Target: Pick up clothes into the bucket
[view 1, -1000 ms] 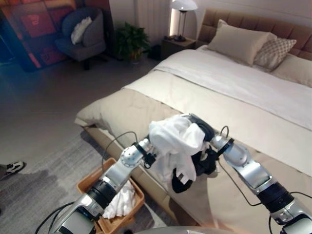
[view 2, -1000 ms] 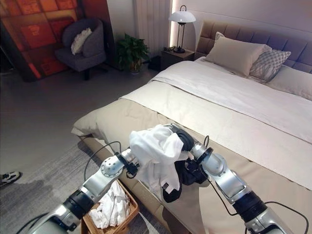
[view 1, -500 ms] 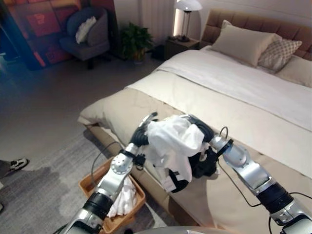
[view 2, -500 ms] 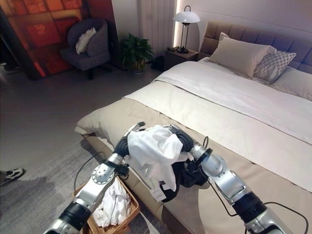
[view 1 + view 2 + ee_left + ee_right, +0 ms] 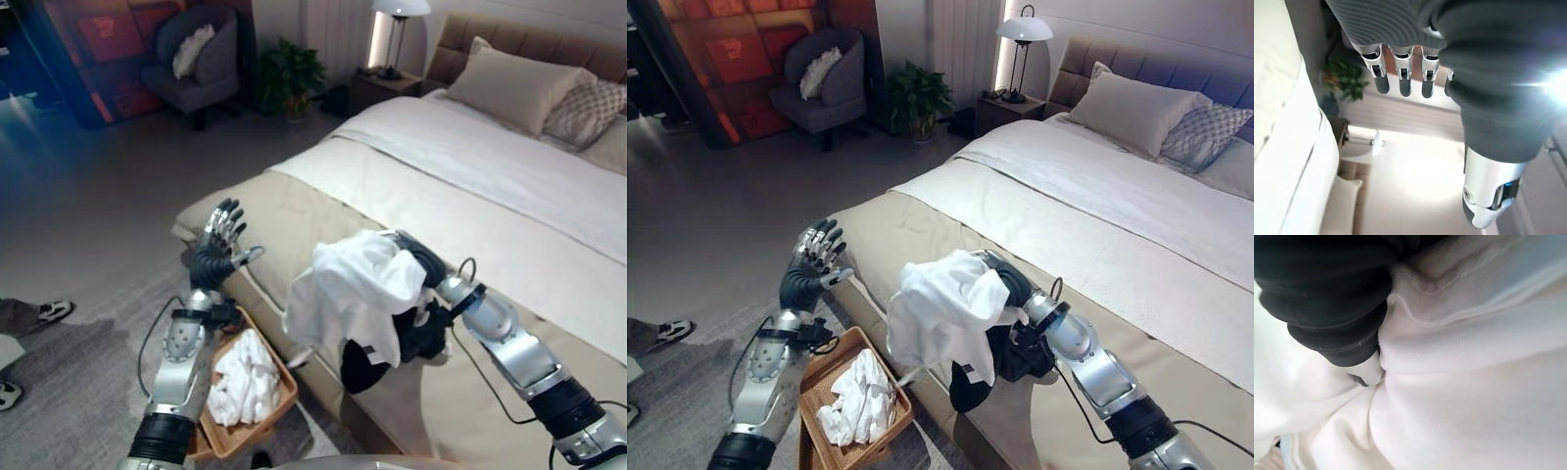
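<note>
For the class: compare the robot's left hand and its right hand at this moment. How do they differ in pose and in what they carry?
The left hand is raised above the basket, fingers spread and holding nothing; the right hand is over the bed's edge, draped in a white garment, its fingers hidden. The left hand stands upright; the right hand is held sideways. Both wear dark ribbed covers.

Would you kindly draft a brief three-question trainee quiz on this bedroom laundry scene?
1. True or false: the left hand holds cloth.
2. The white garment hangs: A) over the bed's edge from the right hand, B) flat on the pillow, C) on the armchair.
3. What already lies in the basket?

Key: 1 false, it is raised, fingers spread. 2 A. 3 white clothes.
</note>
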{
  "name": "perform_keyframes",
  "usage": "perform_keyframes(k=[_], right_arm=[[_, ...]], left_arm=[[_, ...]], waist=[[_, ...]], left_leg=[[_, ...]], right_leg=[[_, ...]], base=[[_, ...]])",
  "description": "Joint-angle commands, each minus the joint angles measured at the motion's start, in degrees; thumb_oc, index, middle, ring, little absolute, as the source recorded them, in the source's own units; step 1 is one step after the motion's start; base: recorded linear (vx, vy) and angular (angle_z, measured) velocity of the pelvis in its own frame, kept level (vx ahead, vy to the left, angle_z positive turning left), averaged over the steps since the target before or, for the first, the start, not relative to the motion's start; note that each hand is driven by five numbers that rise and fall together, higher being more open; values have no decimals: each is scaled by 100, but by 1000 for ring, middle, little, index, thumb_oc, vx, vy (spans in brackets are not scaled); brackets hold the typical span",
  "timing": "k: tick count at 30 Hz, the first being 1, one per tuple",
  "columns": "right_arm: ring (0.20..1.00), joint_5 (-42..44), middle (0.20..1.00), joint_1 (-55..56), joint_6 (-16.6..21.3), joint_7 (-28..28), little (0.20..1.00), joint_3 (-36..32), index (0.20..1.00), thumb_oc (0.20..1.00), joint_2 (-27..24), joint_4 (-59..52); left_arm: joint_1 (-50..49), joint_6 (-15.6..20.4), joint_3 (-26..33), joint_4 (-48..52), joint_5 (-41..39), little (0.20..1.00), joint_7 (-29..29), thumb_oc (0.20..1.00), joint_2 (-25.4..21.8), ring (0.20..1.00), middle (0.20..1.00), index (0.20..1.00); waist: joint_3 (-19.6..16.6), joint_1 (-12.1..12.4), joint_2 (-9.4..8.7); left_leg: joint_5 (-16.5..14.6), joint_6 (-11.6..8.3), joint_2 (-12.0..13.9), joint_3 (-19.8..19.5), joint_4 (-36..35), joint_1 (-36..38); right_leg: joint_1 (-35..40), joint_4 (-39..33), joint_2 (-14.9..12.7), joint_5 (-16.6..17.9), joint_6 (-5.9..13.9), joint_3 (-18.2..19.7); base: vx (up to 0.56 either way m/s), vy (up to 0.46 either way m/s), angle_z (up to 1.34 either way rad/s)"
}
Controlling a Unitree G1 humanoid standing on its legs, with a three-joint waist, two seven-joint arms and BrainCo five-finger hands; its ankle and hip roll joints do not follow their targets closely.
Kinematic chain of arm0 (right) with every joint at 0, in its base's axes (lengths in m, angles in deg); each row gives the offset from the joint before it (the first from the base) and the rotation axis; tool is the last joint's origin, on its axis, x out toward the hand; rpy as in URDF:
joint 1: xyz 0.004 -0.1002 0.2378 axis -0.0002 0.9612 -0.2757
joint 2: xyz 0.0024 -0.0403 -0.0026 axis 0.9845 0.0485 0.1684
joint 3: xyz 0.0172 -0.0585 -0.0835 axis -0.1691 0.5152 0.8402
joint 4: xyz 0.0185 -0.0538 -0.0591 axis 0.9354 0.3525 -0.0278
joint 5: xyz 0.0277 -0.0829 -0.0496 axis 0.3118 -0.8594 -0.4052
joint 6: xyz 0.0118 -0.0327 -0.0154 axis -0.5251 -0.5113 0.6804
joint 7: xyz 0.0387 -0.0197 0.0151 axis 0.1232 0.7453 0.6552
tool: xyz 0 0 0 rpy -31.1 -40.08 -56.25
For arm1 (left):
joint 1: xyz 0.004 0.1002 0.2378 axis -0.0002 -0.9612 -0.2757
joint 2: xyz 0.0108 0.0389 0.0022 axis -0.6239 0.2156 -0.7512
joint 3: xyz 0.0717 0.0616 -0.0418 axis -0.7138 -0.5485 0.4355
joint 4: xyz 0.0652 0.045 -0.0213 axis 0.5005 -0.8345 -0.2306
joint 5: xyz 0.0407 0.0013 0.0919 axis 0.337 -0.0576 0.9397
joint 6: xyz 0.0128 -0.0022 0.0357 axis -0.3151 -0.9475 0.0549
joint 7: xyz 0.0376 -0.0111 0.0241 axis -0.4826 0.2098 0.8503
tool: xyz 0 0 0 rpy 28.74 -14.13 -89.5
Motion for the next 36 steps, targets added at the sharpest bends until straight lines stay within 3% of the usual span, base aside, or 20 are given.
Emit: perform_keyframes(k=[1,12,14,20,29,36], right_arm=[[200,-12,200,-391,560,-158,200,-381,200,200,368,-31],[200,-462,200,-515,431,-217,200,-165,200,200,419,429],[200,-670,200,-574,369,-219,200,-76,200,200,388,548],[200,-858,200,-650,251,-255,200,-18,200,200,447,812],[200,-821,200,-727,116,-202,200,28,200,200,458,943],[200,-741,200,-693,31,-117,200,-24,200,200,404,923]], left_arm=[[292,379,-136,327,-262,1000,-382,1000,-258,1000,1000,1000],[823,138,-1269,732,115,1000,-845,1000,-803,1000,1000,1000],[1036,131,-1487,907,1011,1000,-713,1000,-1143,1000,1000,1000],[1422,215,-1532,1327,3015,1000,-300,1000,-1560,1000,1000,1000],[1825,235,-1711,1692,4351,1000,-408,1000,-1964,1000,1000,1000],[1899,207,-1776,1916,4668,1000,-619,1000,-2345,1000,1000,1000]], waist=[[-93,88,-318],[-94,17,-285],[-101,-2,-268],[-94,2,-273],[-92,0,-263],[-95,-14,-252]], left_leg=[[-547,31,-60,-18,134,386],[-571,44,-54,-4,142,401],[-576,48,-55,-6,126,414],[-573,49,-56,-23,109,404],[-578,55,-57,-22,97,405],[-588,58,-64,-11,86,424]], right_leg=[[-468,300,-309,627,210,235],[-485,309,-315,644,227,269],[-482,303,-310,641,235,276],[-486,293,-297,629,255,255],[-511,292,-291,638,261,279],[-524,283,-291,650,268,307]], base=[[0,0,0],[0,0,0],[0,0,0],[0,0,0],[0,0,0],[0,0,0]])
